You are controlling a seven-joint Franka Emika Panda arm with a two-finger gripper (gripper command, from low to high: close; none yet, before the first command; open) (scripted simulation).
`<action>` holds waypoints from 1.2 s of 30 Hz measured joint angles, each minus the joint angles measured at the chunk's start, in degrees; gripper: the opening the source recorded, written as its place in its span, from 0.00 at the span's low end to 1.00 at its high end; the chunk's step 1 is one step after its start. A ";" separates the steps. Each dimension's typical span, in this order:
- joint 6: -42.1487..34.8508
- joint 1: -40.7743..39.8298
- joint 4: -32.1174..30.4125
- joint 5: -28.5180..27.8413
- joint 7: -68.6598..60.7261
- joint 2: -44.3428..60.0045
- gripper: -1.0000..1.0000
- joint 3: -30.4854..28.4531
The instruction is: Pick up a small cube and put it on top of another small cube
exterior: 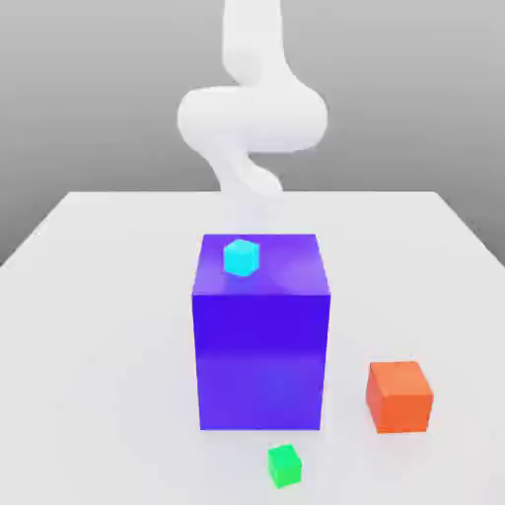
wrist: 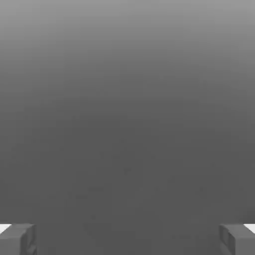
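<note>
Fingers (wrist: 18, 240) stand wide apart, open, with a gap between them that is seen in the hand view. Between and beyond them spreads a plain grey expanse, darker near the fingers and paler farther off; what surface it is, I cannot tell. The white arm (exterior: 252, 118) rises in rounded segments out of the top of the exterior view, the fingers out of its sight, its pale lower part coming down just behind the blue box as the exterior view looks at it.

Outward from the arm, toward the exterior camera, comes the large blue box (exterior: 261, 360), upright on the table (exterior: 108, 365), with its front face and top in sight. On the top of this box sits the small cyan cube (exterior: 242, 257), apart from the fingers, off the middle toward the exterior view's left and turned so that an edge faces the camera. Of the cubes, it lies nearest the arm in the exterior view.

Farther out from the arm, past the blue box and toward the exterior view's right, the orange cube (exterior: 398, 396) rests on the table, apart from the box. It is bigger than the cyan and green cubes, and much smaller than the box. Farthest out toward the exterior camera is the small green cube (exterior: 285, 466), on the table near the front of the blue box, slightly turned and well apart from the fingers.
</note>
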 joint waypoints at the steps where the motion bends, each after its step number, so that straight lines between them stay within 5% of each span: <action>1: 0.34 0.97 0.51 0.04 -1.46 2.26 0.50 0.08; 18: 5.67 13.08 8.56 -0.08 -23.88 37.74 0.50 5.28; 35: 13.86 22.66 16.49 -9.55 -36.83 73.52 0.50 9.53; 36: 15.34 23.01 16.86 -10.01 -36.58 75.44 0.00 9.12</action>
